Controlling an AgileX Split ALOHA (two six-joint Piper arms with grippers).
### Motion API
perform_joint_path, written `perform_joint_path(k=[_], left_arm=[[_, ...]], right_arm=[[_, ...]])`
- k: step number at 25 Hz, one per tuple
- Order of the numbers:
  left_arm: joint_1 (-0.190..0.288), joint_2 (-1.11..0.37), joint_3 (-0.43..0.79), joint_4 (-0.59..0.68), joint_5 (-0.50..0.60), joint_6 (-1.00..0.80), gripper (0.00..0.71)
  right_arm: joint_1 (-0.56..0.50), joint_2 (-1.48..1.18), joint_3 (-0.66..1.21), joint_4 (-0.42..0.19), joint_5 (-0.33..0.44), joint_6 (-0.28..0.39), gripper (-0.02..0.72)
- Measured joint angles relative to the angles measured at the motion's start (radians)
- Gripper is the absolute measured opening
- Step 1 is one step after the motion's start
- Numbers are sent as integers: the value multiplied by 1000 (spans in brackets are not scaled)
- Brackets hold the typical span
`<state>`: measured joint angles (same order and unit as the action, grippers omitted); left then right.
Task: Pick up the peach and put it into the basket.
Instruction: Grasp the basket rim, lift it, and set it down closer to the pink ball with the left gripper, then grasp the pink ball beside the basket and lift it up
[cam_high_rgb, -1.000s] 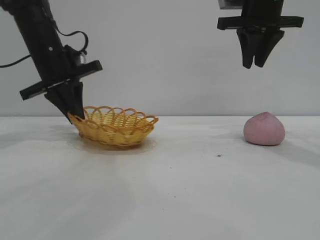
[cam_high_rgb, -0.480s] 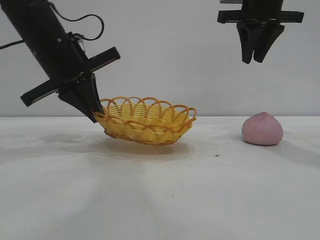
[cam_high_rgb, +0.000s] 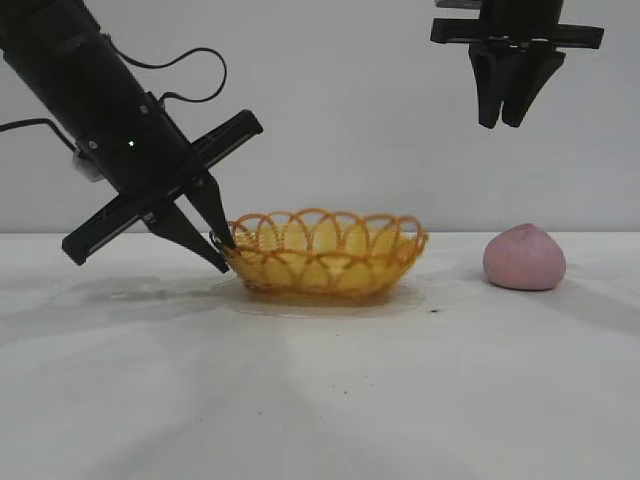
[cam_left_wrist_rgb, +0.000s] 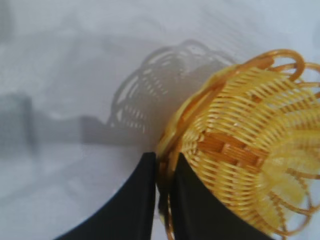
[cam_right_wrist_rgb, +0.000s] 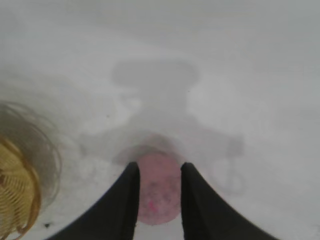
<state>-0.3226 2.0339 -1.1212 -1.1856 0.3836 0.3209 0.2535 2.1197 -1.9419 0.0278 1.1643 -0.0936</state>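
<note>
The basket (cam_high_rgb: 325, 253) is sitting flat on the white table (cam_high_rgb: 320, 400) a little left of the middle in the exterior view, its looped rim standing open to the air above, and the peach (cam_high_rgb: 525, 258) is resting on the same table well apart to the right, with a bare strip of tabletop lying between the two. Broad empty table is stretching out in front of both things toward the camera, and a plain pale wall (cam_high_rgb: 330, 110) is closing off the scene behind them. The left gripper (cam_high_rgb: 222, 245) is reaching down at a slant from the upper left, its arm angled steeply and its crossbar tilted, and its fingertips are meeting the basket's left end at the rim. In the left wrist view the two dark fingers (cam_left_wrist_rgb: 130, 205) are standing slightly apart with the wicker rim (cam_left_wrist_rgb: 167, 145) running between them, so the left gripper (cam_left_wrist_rgb: 162, 200) is straddling the rim with its jaws parted a little; whether it is pressing on the wicker or only framing it cannot be told. The right gripper (cam_high_rgb: 510, 118) is hanging high near the top of the exterior view, pointing almost straight down, well clear of the table and roughly above the peach. In the right wrist view its fingers (cam_right_wrist_rgb: 120, 200) are spread partway and holding nothing, with the peach (cam_right_wrist_rgb: 157, 187) showing far below in the gap between them and the right gripper (cam_right_wrist_rgb: 157, 200) aiming at it; an edge of the basket (cam_right_wrist_rgb: 15, 190) is showing off to one side there.
</note>
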Motion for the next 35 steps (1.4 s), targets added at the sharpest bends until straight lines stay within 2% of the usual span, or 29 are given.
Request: perform_joint_path(k=[2, 4, 8, 14, 18, 21, 25, 30, 35], left_arm=[[0, 0, 0, 31, 8, 0, 307], [0, -11, 0, 111, 13, 2, 302], [23, -99, 0, 389, 49, 2, 328], [152, -238, 0, 827, 127, -40, 328], [233, -245, 0, 1107, 233, -180, 328], [265, -271, 13, 1156, 271, -230, 328], [267, -421, 99, 1156, 226, -262, 328], [267, -772, 295, 1171, 191, -280, 328], [267, -1198, 431, 1204, 338, -288, 328]], right_arm=[[0, 0, 0, 1, 4, 0, 208], [0, 0, 0, 1, 8, 0, 208], [0, -1, 0, 1, 8, 0, 208], [0, -1, 0, 17, 9, 0, 208], [0, -1, 0, 42, 0, -7, 208], [0, -2, 14, 60, -10, -20, 208], [0, -5, 82, 75, -35, -24, 208], [0, -52, 193, 76, -106, -24, 208], [0, -68, 226, 76, -140, -24, 208]])
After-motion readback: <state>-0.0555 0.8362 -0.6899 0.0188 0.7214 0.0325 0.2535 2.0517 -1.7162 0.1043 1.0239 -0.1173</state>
